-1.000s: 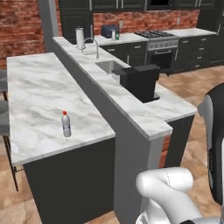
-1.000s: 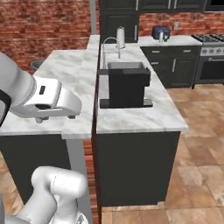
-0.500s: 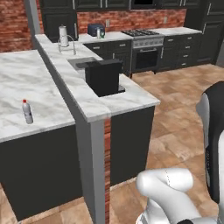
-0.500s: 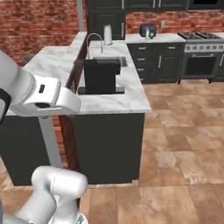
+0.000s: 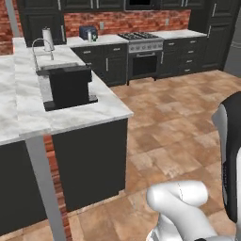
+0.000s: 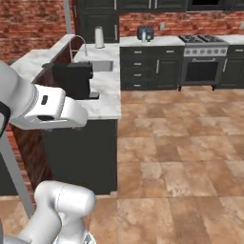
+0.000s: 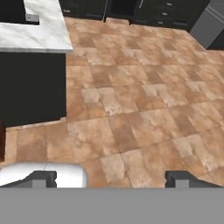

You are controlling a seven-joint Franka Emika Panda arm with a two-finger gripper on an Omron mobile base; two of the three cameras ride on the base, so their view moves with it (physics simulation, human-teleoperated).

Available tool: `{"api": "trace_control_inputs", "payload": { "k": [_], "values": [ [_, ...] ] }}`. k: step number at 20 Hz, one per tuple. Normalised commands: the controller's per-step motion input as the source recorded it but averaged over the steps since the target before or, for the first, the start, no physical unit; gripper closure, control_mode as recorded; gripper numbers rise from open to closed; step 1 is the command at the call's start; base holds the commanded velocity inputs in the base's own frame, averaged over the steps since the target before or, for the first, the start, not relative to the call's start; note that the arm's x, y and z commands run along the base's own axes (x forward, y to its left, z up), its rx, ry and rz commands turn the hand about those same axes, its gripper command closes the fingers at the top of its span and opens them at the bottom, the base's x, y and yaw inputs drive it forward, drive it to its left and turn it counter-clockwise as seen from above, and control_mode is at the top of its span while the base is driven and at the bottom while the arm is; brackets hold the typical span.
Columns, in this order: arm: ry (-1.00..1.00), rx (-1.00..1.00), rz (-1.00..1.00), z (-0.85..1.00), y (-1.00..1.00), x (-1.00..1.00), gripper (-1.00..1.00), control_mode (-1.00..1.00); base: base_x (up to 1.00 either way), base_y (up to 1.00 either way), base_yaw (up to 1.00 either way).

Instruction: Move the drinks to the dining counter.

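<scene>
From the left base view: marble island (image 5: 70, 115) at left, with a black coffee machine (image 5: 69, 87) sitting by the sink and faucet (image 5: 40, 49). By the faucet stands a paper-towel roll. Back counter holds a dark toaster (image 5: 88, 33) and the stove (image 5: 143, 54). A small greenish item stands just beside the toaster; too small to tell whether it is a drink. Tiled floor (image 5: 183, 122) runs open to the right.

Right base view: same island (image 6: 102, 90), coffee machine (image 6: 71, 80), roll (image 6: 99, 37), toaster (image 6: 145, 33), stove (image 6: 204, 57). White arm link crosses in front of the island's near end.

Hand view: gripper (image 7: 118, 179) looks down at tile, fingertips (image 7: 41, 178) spread wide, nothing between them. Island corner (image 7: 39, 35) sits at upper left. None of the views gives a clear sight of a drink or of the dining counter.
</scene>
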Motion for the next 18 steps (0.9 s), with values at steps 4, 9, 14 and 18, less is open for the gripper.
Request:
{"api": "trace_control_inputs", "payload": {
  "k": [4, 9, 14, 18],
  "values": [
    [0.0, 0.0, 0.0, 0.0, 0.0, 0.0, -1.0, 1.0, 0.81, -1.0, 0.1],
    [0.0, 0.0, 0.0, 0.0, 0.0, 0.0, -1.0, 1.0, 0.86, -1.0, 0.1],
    [0.0, 0.0, 0.0, 0.0, 0.0, 0.0, -1.0, 1.0, 0.99, -1.0, 0.17],
    [0.0, 0.0, 0.0, 0.0, 0.0, 0.0, -1.0, 1.0, 1.0, -1.0, 0.18]
  ]
}}
